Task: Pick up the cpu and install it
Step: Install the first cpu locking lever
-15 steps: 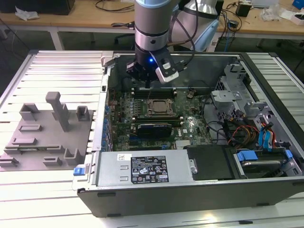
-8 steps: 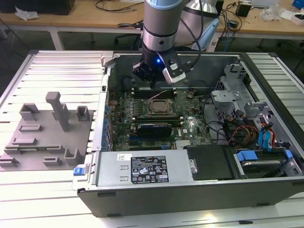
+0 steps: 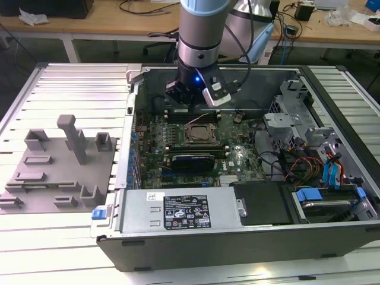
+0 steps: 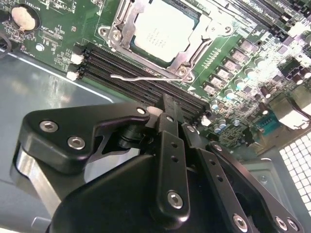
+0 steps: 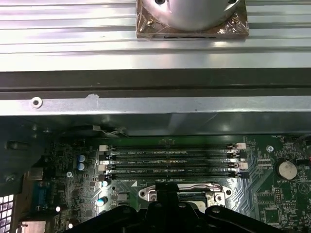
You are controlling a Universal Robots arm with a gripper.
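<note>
From where I stand the arm [image 3: 202, 35] hangs over the open case [image 3: 237, 252], with the gripper [image 4: 167, 103] low above the memory slots [image 5: 170, 160], just beside the socket [image 4: 118, 33] and toward the case's back wall. The cpu [image 4: 163, 30] lies in the socket with its silver top up. It looks level, and the metal frame runs round all four of its edges. In the second wrist view the pincer seems clenched, its fingertips together with nothing between them, though it is seen steeply from behind and I would not swear to it. It is near the chip but not touching it.

So I'd judge the placing part done, and the work at the point of making the seating good. Doing that well is mostly a matter of restraint. The chip should rest by its own weight, its corners square to the frame, with no sideways nudge that could drag it across the contacts beneath. The thin wire lever [image 4: 141, 76] sticks out from the socket's corner over the memory slots, right by the fingertips. It appears unhooked, so any move here should go straight and slow to avoid snagging it. The memory clips are close too. Any pressure should come down flat and centred, never on one corner.
</note>
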